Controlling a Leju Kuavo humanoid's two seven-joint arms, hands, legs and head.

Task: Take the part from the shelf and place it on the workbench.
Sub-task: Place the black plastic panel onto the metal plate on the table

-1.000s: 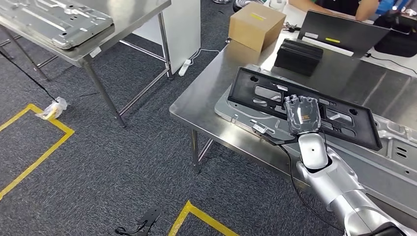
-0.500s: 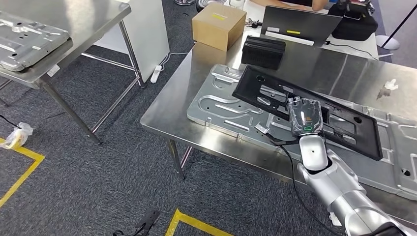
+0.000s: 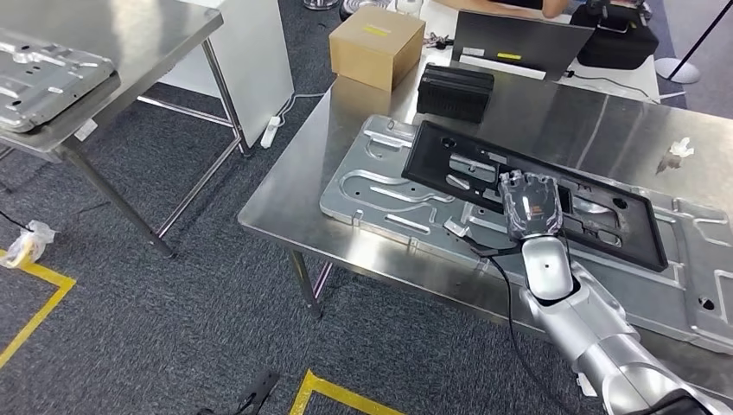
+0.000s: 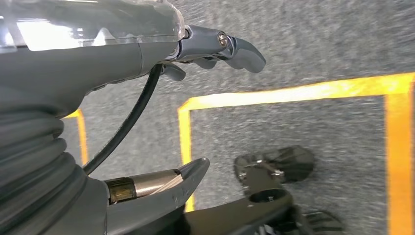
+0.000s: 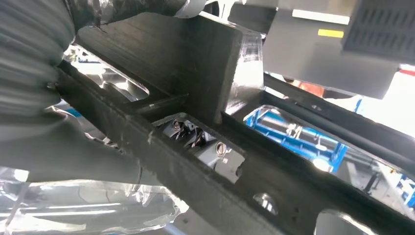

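The part is a long black plastic frame (image 3: 432, 149) with several cut-outs. My right hand (image 3: 529, 203) grips it at the middle of its near edge. It hangs tilted just over a silver stamped metal panel (image 3: 380, 186) lying on the steel workbench (image 3: 285, 203). In the right wrist view the black frame (image 5: 195, 63) crosses the picture, and my right hand (image 5: 63, 147) is wrapped around its bar. My left hand (image 4: 98, 54) hangs over the grey carpet, fingers (image 4: 230, 46) apart from the thumb, holding nothing.
On the far side of the bench stand a cardboard box (image 3: 377, 45), a black ribbed case (image 3: 455, 91) and a grey laptop (image 3: 519, 47). A second steel table (image 3: 130, 35) stands at the left. Yellow tape (image 3: 341, 393) marks the floor.
The whole view has swung, so the workbench now lies more fully in front of me. My right hand still holds the black frame over the metal panel.
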